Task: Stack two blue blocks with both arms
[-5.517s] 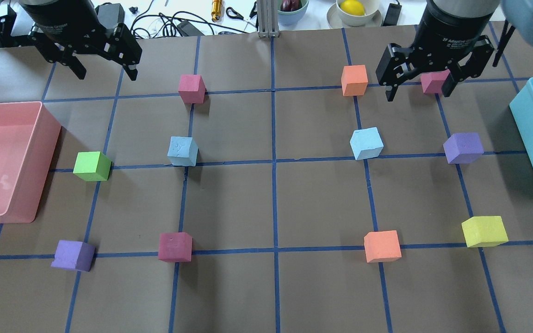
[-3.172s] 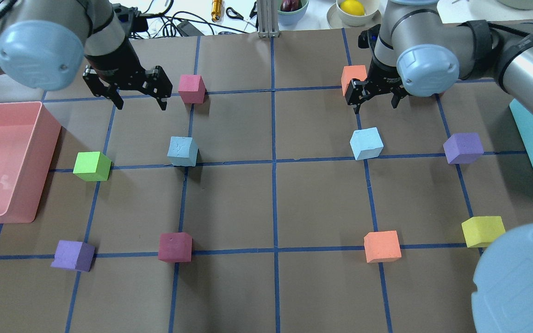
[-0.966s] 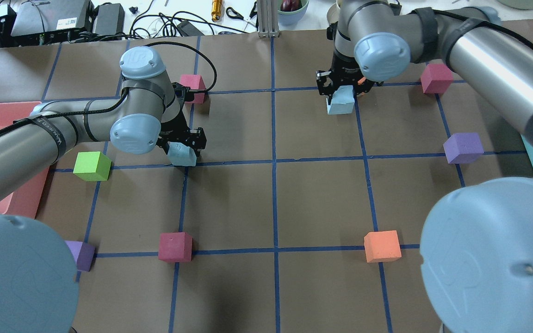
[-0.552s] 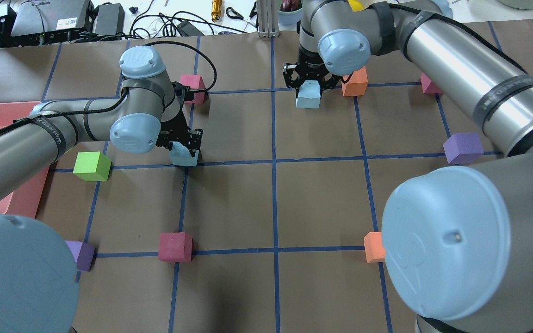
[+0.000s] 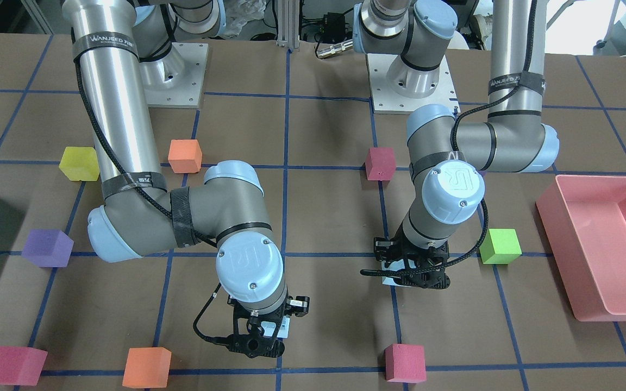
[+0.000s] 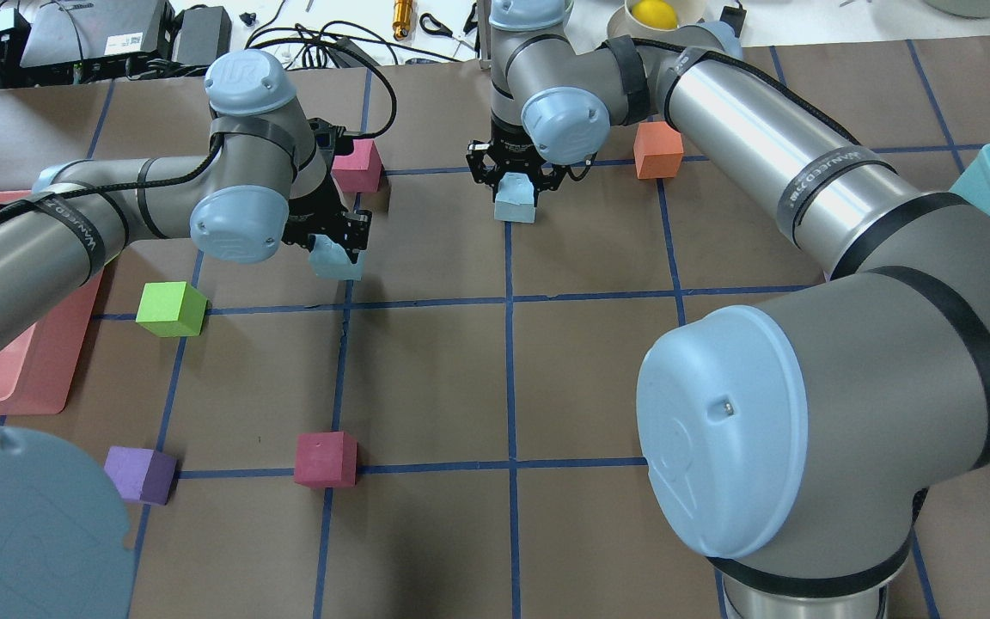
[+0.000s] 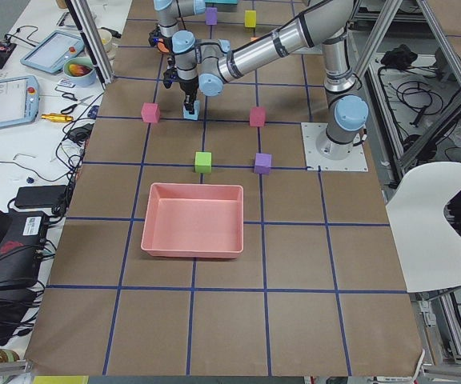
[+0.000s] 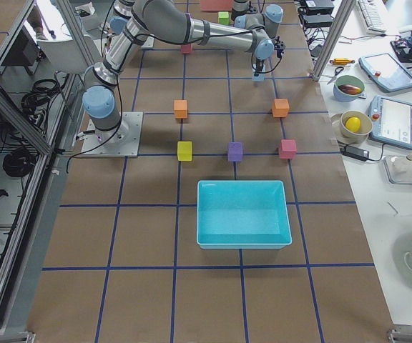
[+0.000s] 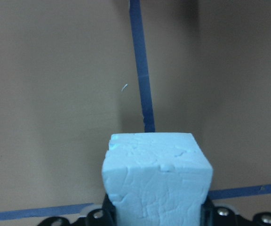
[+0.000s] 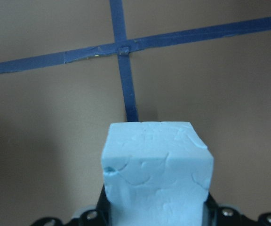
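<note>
1. I see my left hand (image 6: 339, 248) clenched on 1 blue block (image 6: 336, 263), held above the worktop (image 6: 426, 387).
2. My right hand (image 6: 516, 189) grasps the other block (image 6: 516, 206), over the centre tape line (image 6: 510, 344).

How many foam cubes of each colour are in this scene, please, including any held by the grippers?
blue blocks: 2
pink-red cubes: 3
orange cubes: 2
purple cubes: 2
green cube: 1
yellow cube: 1
Total: 11
</note>
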`<state>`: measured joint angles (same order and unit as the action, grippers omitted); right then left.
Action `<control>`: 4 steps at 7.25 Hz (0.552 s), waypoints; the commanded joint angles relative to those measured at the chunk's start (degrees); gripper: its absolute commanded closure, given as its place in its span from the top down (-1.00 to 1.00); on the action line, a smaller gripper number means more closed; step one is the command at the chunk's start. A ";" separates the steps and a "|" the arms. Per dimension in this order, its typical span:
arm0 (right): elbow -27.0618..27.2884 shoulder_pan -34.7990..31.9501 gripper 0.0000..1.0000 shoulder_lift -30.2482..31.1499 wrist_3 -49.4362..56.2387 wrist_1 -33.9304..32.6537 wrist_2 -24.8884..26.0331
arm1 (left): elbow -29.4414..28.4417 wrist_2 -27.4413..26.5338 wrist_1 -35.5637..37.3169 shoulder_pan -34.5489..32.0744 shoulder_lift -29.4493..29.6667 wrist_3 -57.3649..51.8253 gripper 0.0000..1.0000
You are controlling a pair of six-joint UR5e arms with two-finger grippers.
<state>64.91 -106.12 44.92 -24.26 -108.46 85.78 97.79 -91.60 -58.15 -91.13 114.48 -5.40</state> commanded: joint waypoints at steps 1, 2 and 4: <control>-0.05 -0.23 -1.00 -0.71 -0.26 -0.26 -1.31 | -1.19 0.19 -0.21 -0.28 0.12 0.30 -0.98; -0.14 -0.23 -1.00 -0.89 -0.26 -0.53 -2.01 | -2.50 0.19 -0.29 -0.45 0.82 0.65 -0.98; -0.05 -0.23 -0.92 -1.59 -0.17 -0.53 -1.93 | -5.14 0.19 -2.39 -0.54 1.27 0.74 -0.97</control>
<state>64.83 -106.34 43.84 -24.50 -108.94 83.96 94.18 -91.42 -59.24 -91.57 115.43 -4.78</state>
